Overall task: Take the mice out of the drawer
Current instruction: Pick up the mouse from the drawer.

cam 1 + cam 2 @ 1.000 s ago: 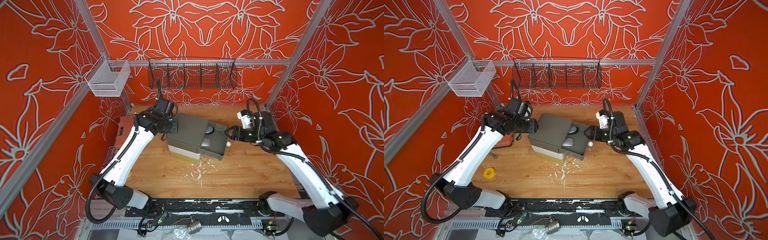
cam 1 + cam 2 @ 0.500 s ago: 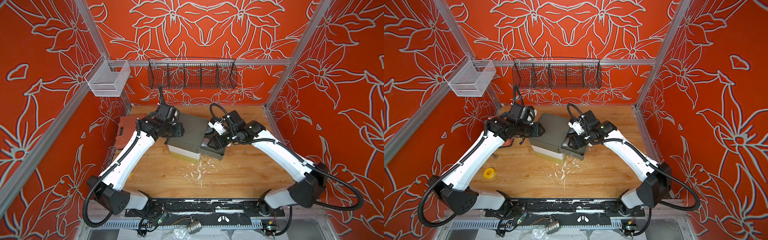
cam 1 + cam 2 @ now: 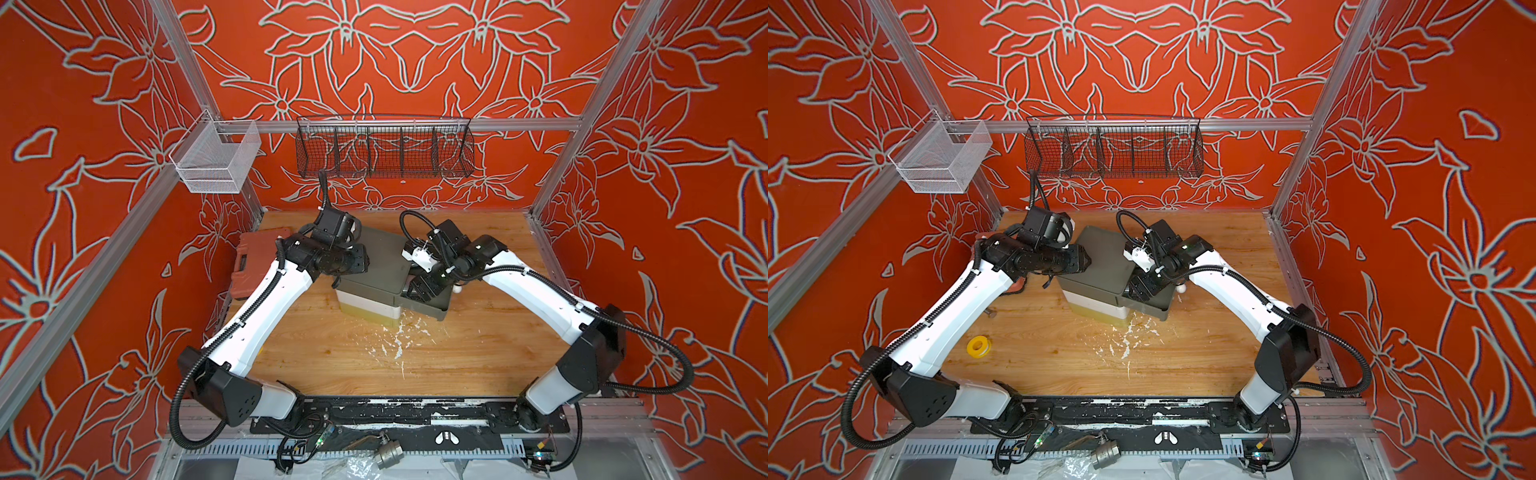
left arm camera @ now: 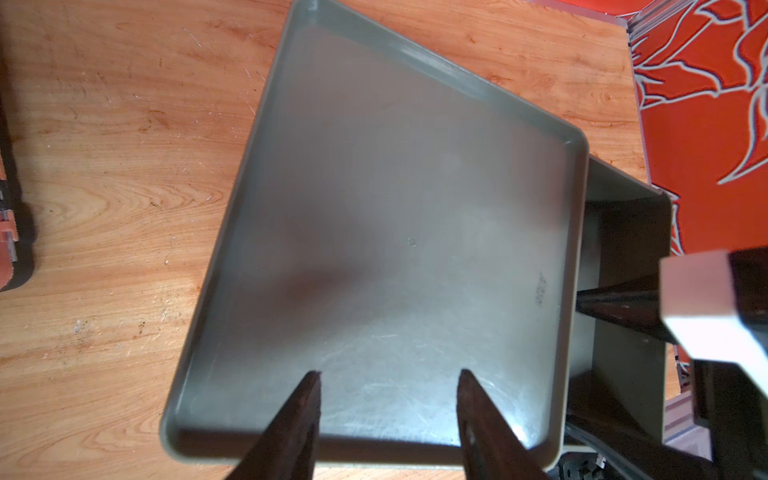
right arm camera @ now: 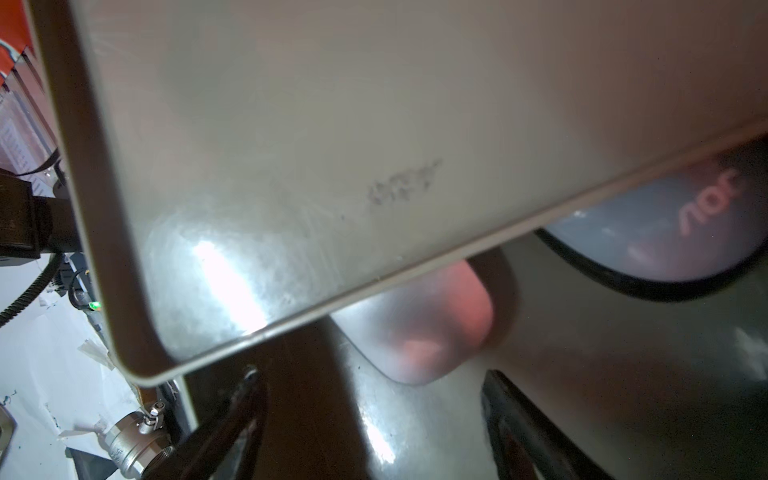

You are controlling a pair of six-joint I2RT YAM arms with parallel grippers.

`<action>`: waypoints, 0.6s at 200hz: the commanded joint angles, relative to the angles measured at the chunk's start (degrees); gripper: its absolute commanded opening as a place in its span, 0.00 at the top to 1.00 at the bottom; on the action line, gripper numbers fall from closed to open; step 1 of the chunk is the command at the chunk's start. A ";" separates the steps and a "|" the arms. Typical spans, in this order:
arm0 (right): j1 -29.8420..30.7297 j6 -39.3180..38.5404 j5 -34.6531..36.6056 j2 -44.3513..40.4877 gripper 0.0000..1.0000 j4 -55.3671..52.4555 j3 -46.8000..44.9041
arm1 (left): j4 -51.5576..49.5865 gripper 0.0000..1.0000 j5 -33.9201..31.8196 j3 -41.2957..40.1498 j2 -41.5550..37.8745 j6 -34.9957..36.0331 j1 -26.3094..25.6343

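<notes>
Lying nearest, past the table's near edge, is a metal pipe fitting [image 3: 388,451]. On the wooden table [image 3: 478,353] a yellow tape roll [image 3: 974,345] sits near and to the left, and white flecks [image 3: 397,345] are scattered around the middle. Just beyond the flecks stands a small grey-green cabinet [image 3: 384,257] on a pale base. Its drawer [image 3: 440,309] is pulled out toward the right, with a small white knob [image 3: 457,288] at its right end. The right gripper [image 5: 370,376] reaches down into the open drawer, its fingers spread apart and nothing pinched between them. Two mice show in the drawer. A silver mouse [image 5: 428,324] lies just ahead of the gap between those fingers, half under the edge of the cabinet's top. A dark grey mouse [image 5: 665,224] with a pale logo lies beside it, also partly covered. The left gripper [image 4: 388,374] hangs over the cabinet's left side, fingers spread with nothing between them; whether they touch the top I cannot tell. Farther left an orange case [image 3: 257,262] lies flat by the wall. On the far wall hang a black wire basket [image 3: 384,147] and, left of it, a white mesh basket [image 3: 214,162].
</notes>
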 commanded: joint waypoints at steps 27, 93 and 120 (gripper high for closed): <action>0.54 -1.45 4.63 3.28 0.18 -2.24 2.52 | 0.09 0.50 -2.58 0.28 1.01 -1.28 -0.07; -0.91 2.93 17.00 1.05 0.22 -2.97 3.43 | 0.11 0.50 -2.63 0.45 1.59 -1.36 -0.07; -1.03 0.24 10.44 -0.50 0.22 -3.37 2.87 | -0.08 0.50 -3.10 0.72 1.71 -1.64 -0.07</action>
